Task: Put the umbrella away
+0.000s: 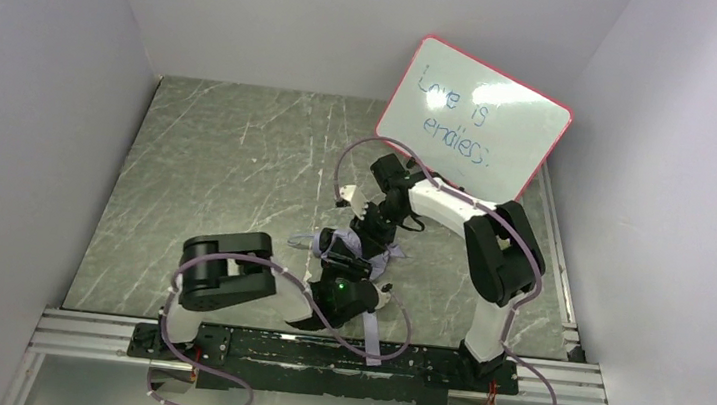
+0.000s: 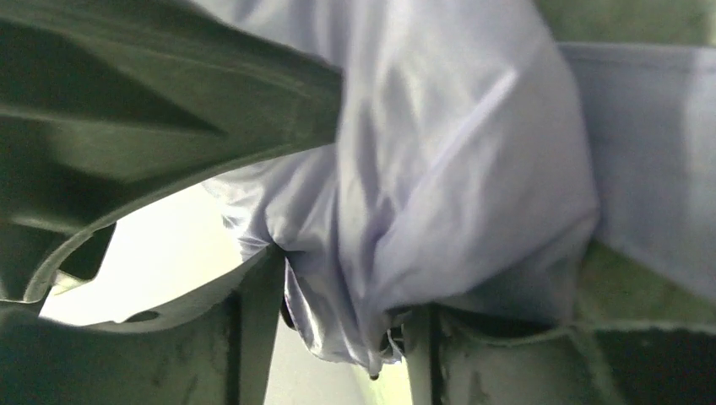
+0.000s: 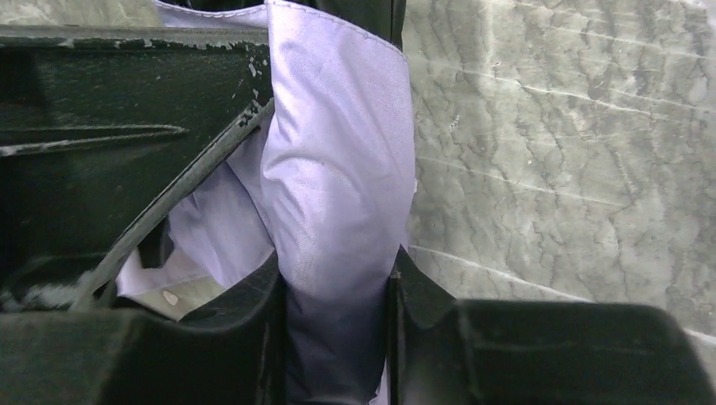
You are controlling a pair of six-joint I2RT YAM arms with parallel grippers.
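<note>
The umbrella [image 1: 381, 257] shows as crumpled pale lavender fabric at the middle of the table, mostly hidden under both wrists. My right gripper [image 1: 372, 232] comes down on it from the far side. In the right wrist view a fold of the umbrella [image 3: 338, 169] fills the whole gap of my right gripper [image 3: 338, 274], which is shut on it. My left gripper [image 1: 341, 253] reaches in from the near side. In the left wrist view the umbrella [image 2: 439, 169] hangs bunched between my left gripper's [image 2: 342, 291] fingers, with a bright gap beside the left finger [image 2: 253, 337]. Shaft and handle are hidden.
A red-framed whiteboard [image 1: 474, 119] with blue writing leans against the back right wall. The grey marbled table [image 1: 227, 169] is boxed in by white walls on three sides. A metal rail [image 1: 80, 329] runs along the near edge, with purple cables looping off both arms.
</note>
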